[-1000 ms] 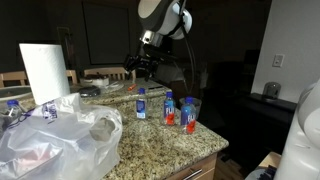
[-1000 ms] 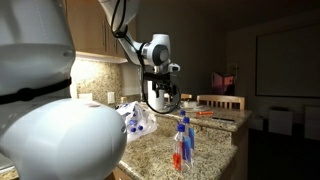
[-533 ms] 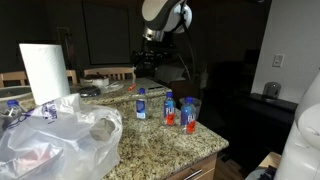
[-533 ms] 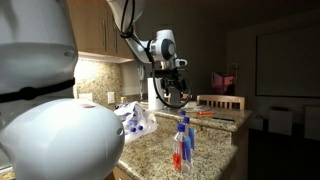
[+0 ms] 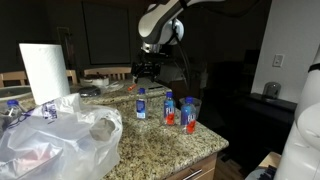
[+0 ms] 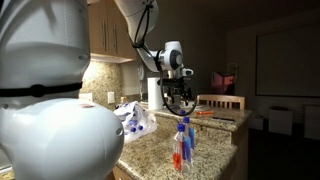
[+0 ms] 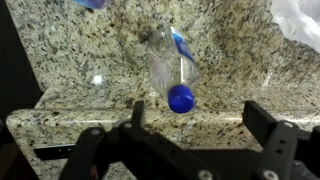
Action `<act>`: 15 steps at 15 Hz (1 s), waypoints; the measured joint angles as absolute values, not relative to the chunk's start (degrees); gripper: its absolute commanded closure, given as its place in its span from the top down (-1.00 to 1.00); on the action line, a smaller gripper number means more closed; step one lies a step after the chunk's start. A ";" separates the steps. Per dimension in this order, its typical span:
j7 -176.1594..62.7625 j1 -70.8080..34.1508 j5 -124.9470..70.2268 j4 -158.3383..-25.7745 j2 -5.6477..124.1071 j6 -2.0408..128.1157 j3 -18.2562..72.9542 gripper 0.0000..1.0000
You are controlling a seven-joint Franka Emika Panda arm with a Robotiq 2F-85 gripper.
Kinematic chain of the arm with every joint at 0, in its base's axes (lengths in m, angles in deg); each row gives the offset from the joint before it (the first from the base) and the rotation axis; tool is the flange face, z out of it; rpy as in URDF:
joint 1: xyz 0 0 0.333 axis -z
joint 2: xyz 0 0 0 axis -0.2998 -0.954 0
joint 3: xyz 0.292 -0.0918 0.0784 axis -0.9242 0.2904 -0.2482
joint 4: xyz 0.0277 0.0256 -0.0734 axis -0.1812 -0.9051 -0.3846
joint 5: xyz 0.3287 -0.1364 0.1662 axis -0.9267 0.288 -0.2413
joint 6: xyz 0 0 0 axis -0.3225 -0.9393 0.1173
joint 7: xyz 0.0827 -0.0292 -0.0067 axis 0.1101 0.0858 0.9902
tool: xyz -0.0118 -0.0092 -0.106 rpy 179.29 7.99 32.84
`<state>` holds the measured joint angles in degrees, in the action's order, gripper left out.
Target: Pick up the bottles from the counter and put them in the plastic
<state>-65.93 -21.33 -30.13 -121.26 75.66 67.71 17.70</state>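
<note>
End effector (image 7: pixel 200 128) spread apart above stepped edge of speckled tan granite surface (image 7: pixel 70 50), clear plastic bottle with blue cap (image 7: pixel 168 60) standing just ahead, bare stone flanking, crinkled whitish plastic bag (image 7: pixel 300 12) further ahead

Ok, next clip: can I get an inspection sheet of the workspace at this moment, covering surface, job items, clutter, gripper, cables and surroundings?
Surface: speckled tan granite counter, dimly lit.
Job's things: several upright clear plastic bottles with blue caps. One more clear blue-capped bottle standing upright. Large crinkled translucent plastic bag, with blue-capped bottles in or behind it, cannot tell which.
Clutter: tall white paper towel roll.
Gripper: black two-finger gripper, open and empty, above an upright bottle and not touching it.
Cables: black cable along the robot arm.
Surroundings: wooden chairs behind the counter; white wall outlet.
</note>
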 measured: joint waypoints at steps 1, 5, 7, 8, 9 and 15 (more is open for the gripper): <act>-65.93 -21.33 -30.13 -120.38 74.80 67.69 18.14 0.88; -65.93 -21.33 -30.14 -117.15 72.68 66.61 19.54 0.05; -65.92 -21.33 -30.22 -115.92 72.10 65.21 19.82 0.74; -65.92 -21.33 -30.34 -115.40 71.89 64.46 19.86 0.72; -65.91 -21.34 -30.51 -114.89 71.71 63.54 19.86 0.73; -65.82 -21.35 -30.85 -112.47 71.02 58.97 19.86 1.00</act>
<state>-65.82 -21.35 -30.85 -112.47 71.02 58.97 19.86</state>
